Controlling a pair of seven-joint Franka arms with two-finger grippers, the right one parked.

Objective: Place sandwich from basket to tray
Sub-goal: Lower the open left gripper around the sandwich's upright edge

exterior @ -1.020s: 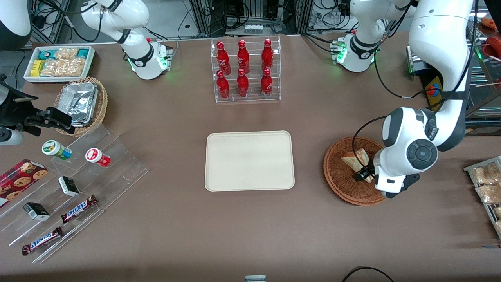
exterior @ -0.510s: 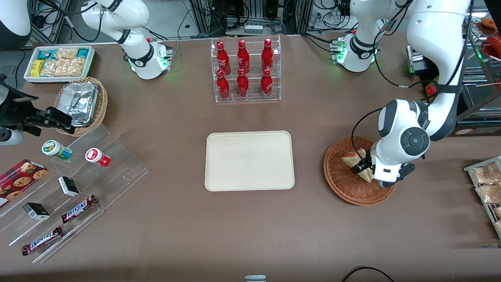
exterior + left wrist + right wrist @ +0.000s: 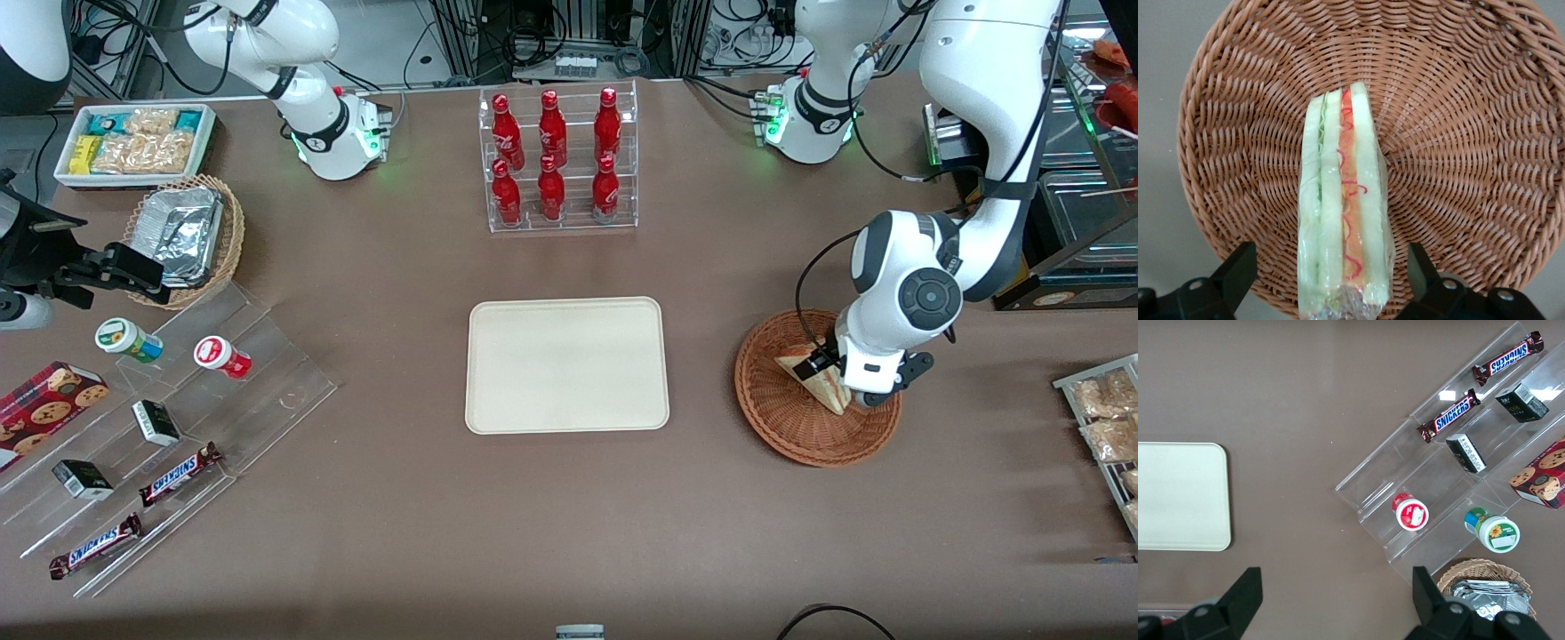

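My gripper (image 3: 822, 366) has drifted lower over the basket, fingers apart astride the sandwich (image 3: 1343, 207), which probably rests in the weave ungrasped. Closing comes next; the tray (image 3: 566, 364) waits mid-bench.

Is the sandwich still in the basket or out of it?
In. The sandwich stands on edge over the basket weave, with the open pincer straddling it, fingers apart on either side. The tray holds nothing.

Claw (image 3: 1345, 280) low, fingers spread wide.
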